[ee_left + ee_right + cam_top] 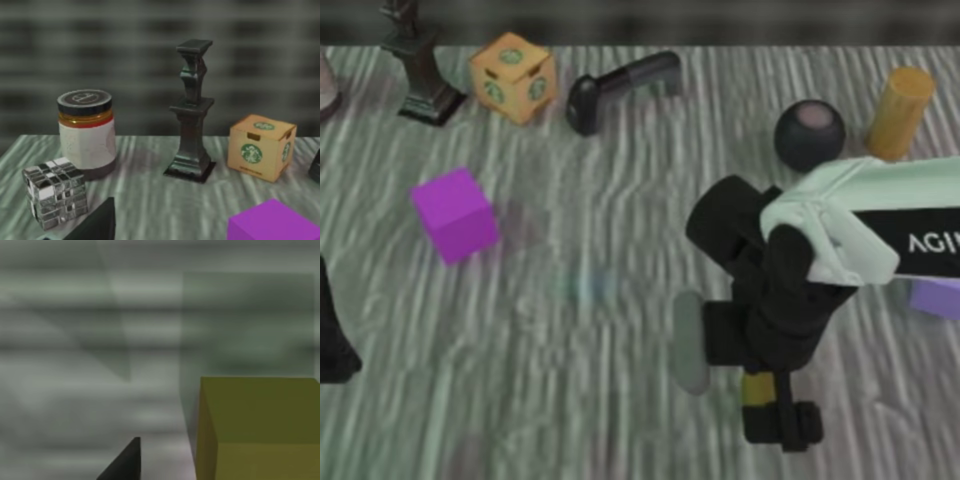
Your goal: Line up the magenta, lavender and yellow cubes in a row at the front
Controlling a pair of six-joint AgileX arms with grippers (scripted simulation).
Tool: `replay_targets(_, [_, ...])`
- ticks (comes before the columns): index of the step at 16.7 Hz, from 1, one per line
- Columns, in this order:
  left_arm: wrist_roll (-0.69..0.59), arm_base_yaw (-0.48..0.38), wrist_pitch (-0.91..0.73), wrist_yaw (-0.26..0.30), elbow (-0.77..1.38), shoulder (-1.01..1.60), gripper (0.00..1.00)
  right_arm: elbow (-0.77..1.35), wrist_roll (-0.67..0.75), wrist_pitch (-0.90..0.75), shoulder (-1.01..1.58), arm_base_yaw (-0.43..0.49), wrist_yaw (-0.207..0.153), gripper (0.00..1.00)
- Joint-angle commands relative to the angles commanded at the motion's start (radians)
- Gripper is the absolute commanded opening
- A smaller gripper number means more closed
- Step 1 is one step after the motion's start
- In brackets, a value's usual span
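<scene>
One arm at work: right gripper (772,408) reaches in from the right edge to lower centre-right of the top view, fingers beside the yellow cube (756,388), magenta cube (455,213) at left, lavender cube (938,297) at right edge under the arm, left arm parked at left edge.

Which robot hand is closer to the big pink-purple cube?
The left. The left hand is parked at the table's left edge, a little in front of the magenta cube. The right hand is over the front right, at the yellow cube.
</scene>
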Motion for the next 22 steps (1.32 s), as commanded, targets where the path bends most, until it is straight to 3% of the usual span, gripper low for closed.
replay_targets(8, [0.000, 0.000, 0.000, 0.000, 0.000, 0.000, 1.00, 0.003, -0.001, -0.004, -0.002, 0.000, 0.000, 1.00])
replay_targets(16, [0.000, 0.000, 0.000, 0.000, 0.000, 0.000, 1.00, 0.146, -0.006, -0.253, -0.101, 0.004, -0.001, 1.00])
replay_targets(22, [0.000, 0.000, 0.000, 0.000, 0.000, 0.000, 1.00, 0.154, -0.008, -0.263, -0.106, 0.000, -0.001, 1.00])
